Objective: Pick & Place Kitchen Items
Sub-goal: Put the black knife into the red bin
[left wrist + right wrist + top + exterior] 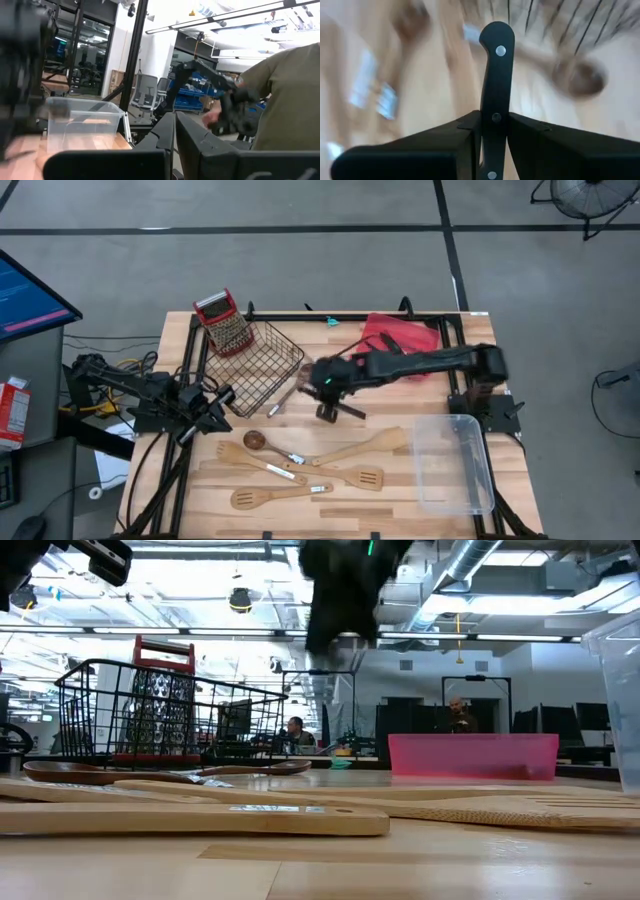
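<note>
One black-handled knife [495, 90], riveted and smooth, sits clamped in the right tool [328, 402] above the middle of the pale wooden worktop [400, 490]. Below it lie wooden spatulas [365, 446] and a dark-bowled spoon [256, 440] toward the front edge. Nearby are a black wire basket [255, 365], a clear plastic bin [455, 465] and a red tray [472, 755]. At the left edge the left tool [205, 415] rests with fingers pressed together.

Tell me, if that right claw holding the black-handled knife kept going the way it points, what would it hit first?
Probably the wooden table. The right gripper, shut on the knife, points down near the dark-bowled spoon; blur leaves depth unclear.
</note>
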